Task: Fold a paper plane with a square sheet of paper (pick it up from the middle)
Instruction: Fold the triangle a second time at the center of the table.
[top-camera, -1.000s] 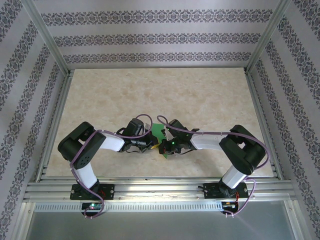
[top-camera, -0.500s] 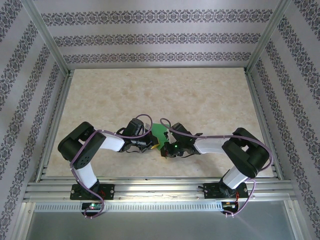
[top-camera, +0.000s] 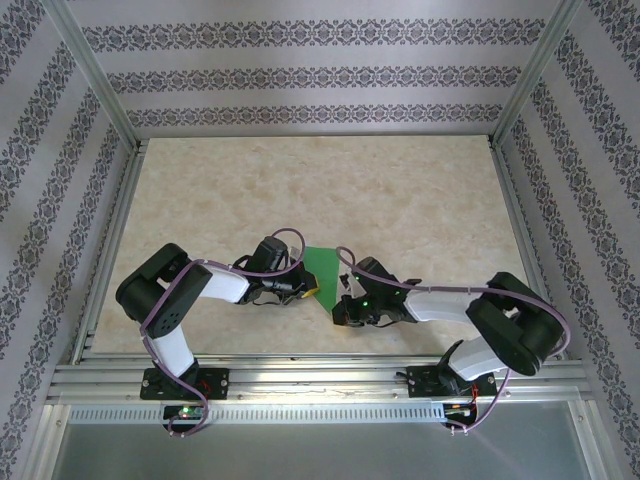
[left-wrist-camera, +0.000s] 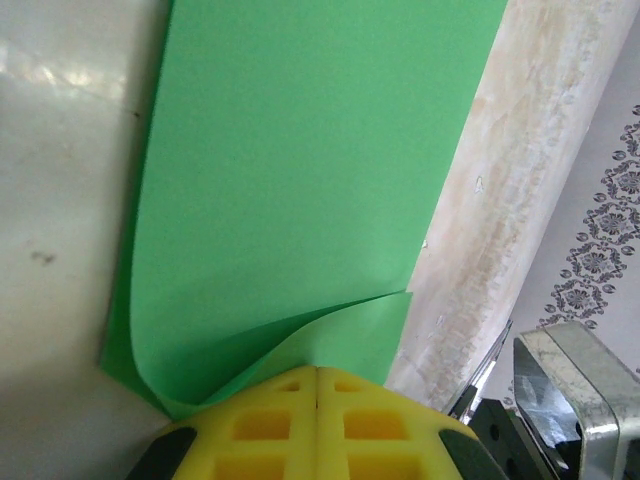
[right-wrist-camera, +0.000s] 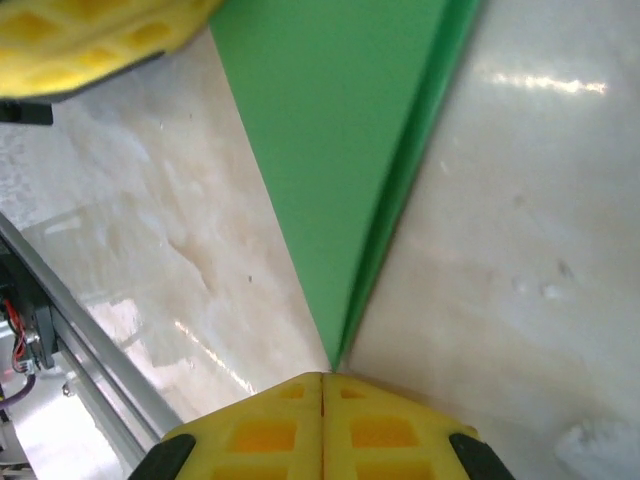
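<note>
bright even light, faint shadows, white glare on table (right-wrist-camera: 545, 82), soft close focus

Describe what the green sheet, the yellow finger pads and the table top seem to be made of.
Green sheet: thin matte paper; it curls softly and holds a sharp folded edge.
Yellow finger pads: probably moulded rubber or soft plastic, matte, with square recesses.
Table top: beige marble-patterned surface, glossy with light reflections; stone or laminate, cannot tell.

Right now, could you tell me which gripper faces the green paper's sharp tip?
The right gripper: the square sheet of paper narrows to a point at its shut fingertips, while the left gripper meets a broad curled edge.
</note>
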